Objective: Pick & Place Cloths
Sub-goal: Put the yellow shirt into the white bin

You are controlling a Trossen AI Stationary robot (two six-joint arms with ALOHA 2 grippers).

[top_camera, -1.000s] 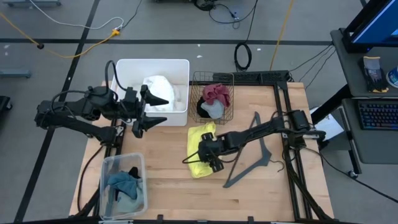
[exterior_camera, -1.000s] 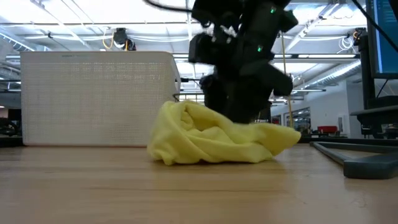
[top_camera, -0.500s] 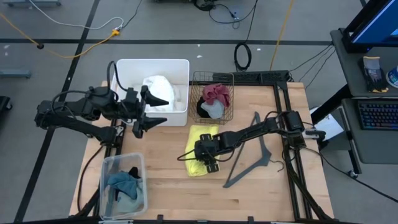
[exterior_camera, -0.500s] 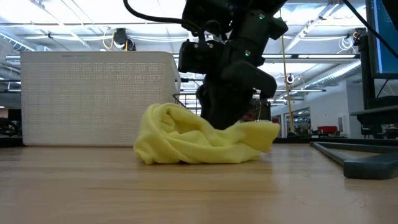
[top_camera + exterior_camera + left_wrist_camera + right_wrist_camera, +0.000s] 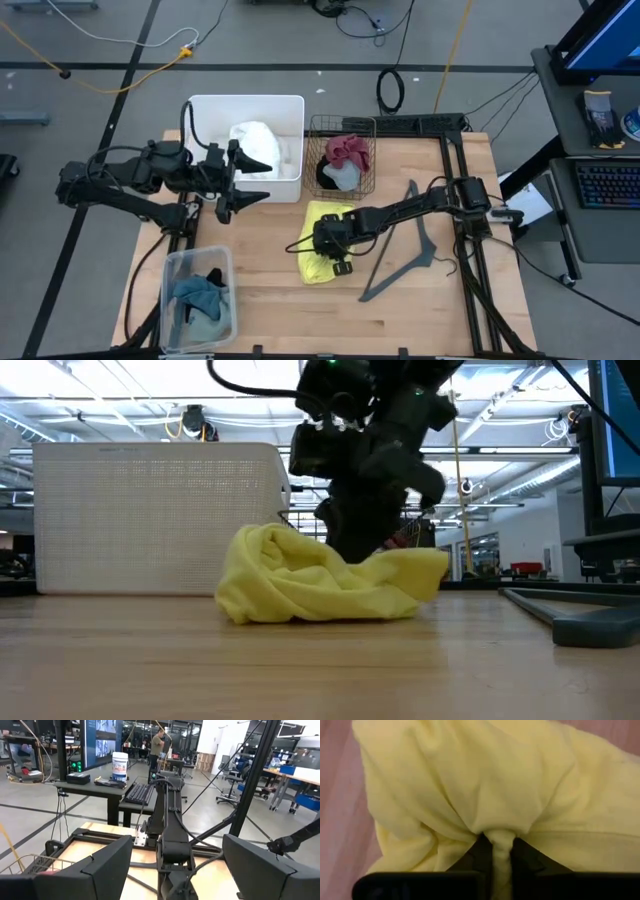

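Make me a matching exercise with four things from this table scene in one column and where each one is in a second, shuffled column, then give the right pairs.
Column one:
1. yellow cloth
2. white cloth
3. maroon cloth
4. blue-teal cloth

Column two:
A. in the clear plastic bin at the table's near left corner
B. in the wire basket
C. on the table, pinched in the right gripper, whose jaws have closed on a fold
D. in the white bin

Pairs: 1-C, 2-D, 3-B, 4-A
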